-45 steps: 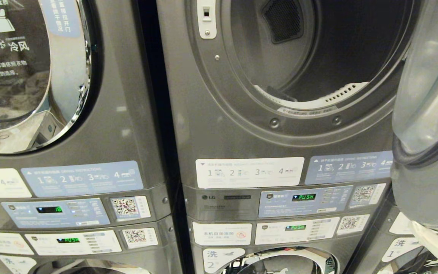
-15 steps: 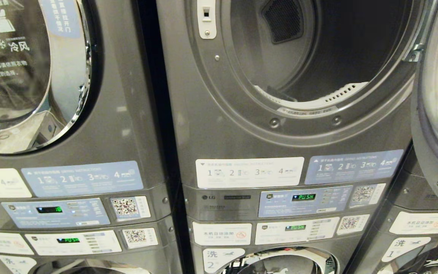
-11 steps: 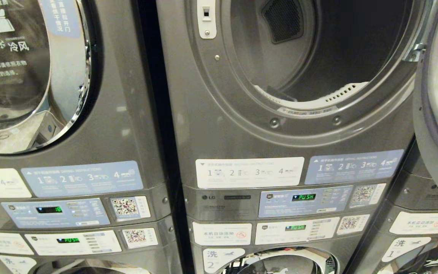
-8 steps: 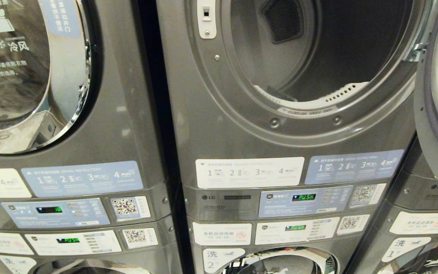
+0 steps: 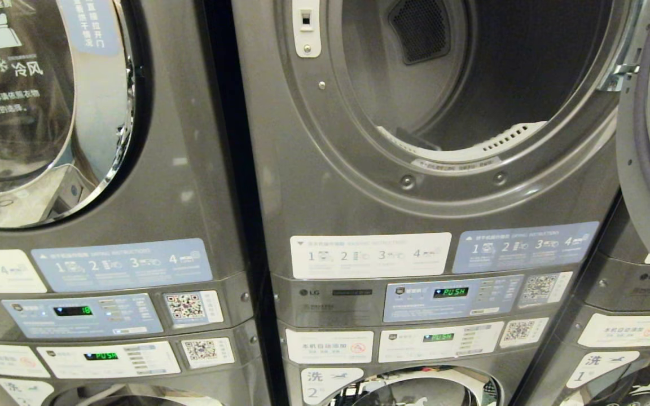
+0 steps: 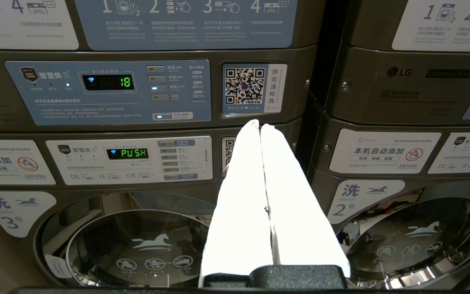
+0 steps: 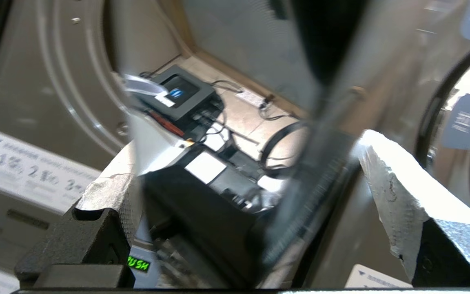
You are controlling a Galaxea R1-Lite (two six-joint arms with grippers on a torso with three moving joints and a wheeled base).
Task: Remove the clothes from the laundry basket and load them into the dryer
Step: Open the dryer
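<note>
The dryer (image 5: 359, 186) fills the middle of the head view with its door swung wide, and the bare drum (image 5: 471, 67) holds nothing. Its glass door (image 5: 649, 169) stands at the right edge. Neither gripper shows in that view. In the right wrist view my right gripper (image 7: 239, 163) is open, and the door's rim (image 7: 320, 163) passes between its fingers without a grip on it. My left gripper (image 6: 259, 124) is shut and empty, parked in front of the left stack's control panels. The clothes and the laundry basket are out of view.
A like dryer with a closed chrome-rimmed door (image 5: 99, 113) stands at the left. Control panels (image 5: 449, 296) and washer doors (image 5: 415, 389) sit below. Another stack (image 5: 624, 327) stands at the right, behind the open door.
The dryer door has swung further open toward the right, uncovering the right-hand stack. The machines and the left gripper have not moved.
</note>
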